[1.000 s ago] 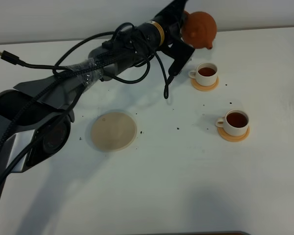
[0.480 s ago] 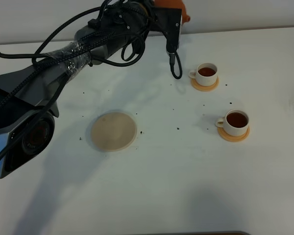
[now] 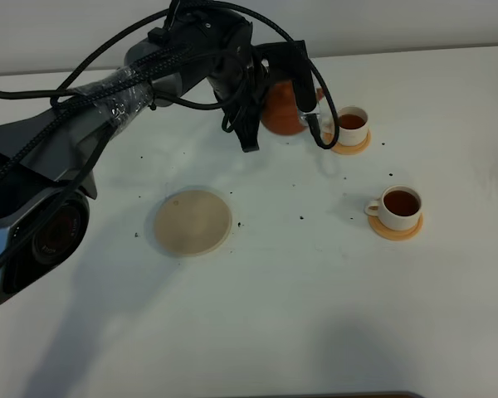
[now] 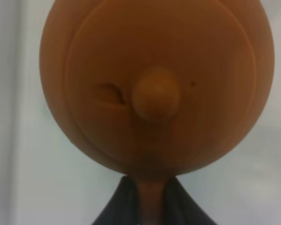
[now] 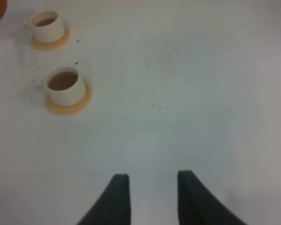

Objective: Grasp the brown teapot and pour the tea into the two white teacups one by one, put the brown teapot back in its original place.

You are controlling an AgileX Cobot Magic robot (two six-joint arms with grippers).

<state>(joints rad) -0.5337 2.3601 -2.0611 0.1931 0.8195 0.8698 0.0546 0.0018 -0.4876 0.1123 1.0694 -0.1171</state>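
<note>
My left gripper [image 3: 264, 99] is shut on the loop handle of the brown teapot [image 3: 284, 118] and holds it upright above the table, just left of the far white teacup [image 3: 351, 122]. In the left wrist view the teapot [image 4: 155, 79] fills the frame, lid knob up, with its handle between my dark fingers [image 4: 118, 208]. The near white teacup [image 3: 399, 205] stands on its orange-tan saucer. Both cups hold dark tea. The pale beige coaster [image 3: 192, 221] lies bare to the near left. My right gripper [image 5: 152, 197] is open and empty, away from both cups [image 5: 64, 86].
The left arm and its cables [image 3: 133, 83] stretch across the far left of the white table [image 3: 315, 315]. Small dark specks lie scattered around the coaster and the cups. The back wall [image 3: 398, 21] runs along the table's far edge.
The left arm has swung the teapot from high at the back, down and forward. It now hangs upright close beside the far cup. The cups and coaster have not moved.
</note>
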